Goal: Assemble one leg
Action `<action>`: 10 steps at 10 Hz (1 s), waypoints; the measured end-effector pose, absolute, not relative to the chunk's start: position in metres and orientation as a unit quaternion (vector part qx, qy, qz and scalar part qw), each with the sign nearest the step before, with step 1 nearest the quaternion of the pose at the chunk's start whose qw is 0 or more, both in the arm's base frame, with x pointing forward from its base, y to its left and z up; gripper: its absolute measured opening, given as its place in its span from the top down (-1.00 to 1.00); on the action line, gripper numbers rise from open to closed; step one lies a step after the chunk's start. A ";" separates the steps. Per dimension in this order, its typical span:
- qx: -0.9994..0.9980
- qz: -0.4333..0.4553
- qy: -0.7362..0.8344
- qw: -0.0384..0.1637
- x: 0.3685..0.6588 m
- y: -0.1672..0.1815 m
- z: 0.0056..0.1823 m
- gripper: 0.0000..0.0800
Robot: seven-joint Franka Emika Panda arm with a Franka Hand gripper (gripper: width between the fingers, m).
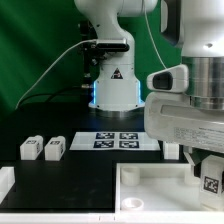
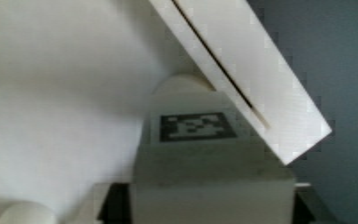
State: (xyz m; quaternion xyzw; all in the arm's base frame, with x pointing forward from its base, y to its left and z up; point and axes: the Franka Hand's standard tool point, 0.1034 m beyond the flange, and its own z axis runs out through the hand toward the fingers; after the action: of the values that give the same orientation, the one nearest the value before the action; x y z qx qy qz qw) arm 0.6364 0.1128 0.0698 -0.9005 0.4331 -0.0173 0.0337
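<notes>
Wrist view shows the gripper (image 2: 201,190) grasping a leg (image 2: 201,150) against the tray (image 2: 60,110); next, seating it.

Exterior view faces the arm's base (image 1: 113,85) across the table (image 1: 80,185) — wrist view sits close.

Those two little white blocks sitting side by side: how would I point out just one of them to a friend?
Start at the flat marker board before the robot's base. Toward the exterior view's left, two tagged legs stand together on the black table. The nearer leg sits beside the board; its twin lies farther left.
</notes>
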 end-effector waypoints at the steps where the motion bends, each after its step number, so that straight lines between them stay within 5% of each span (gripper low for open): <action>1: -0.853 -0.015 0.520 0.039 0.635 0.112 0.069 0.26; 5: -0.656 0.006 0.753 0.054 0.631 0.111 0.068 0.26; 8: -0.674 0.005 0.737 0.053 0.630 0.111 0.067 0.26; 10: -0.727 0.002 0.684 0.055 0.631 0.116 0.068 -0.46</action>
State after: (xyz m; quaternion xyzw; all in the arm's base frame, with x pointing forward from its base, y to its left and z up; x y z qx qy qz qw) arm 0.6309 0.1163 0.0682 -0.7272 0.6842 0.0022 0.0546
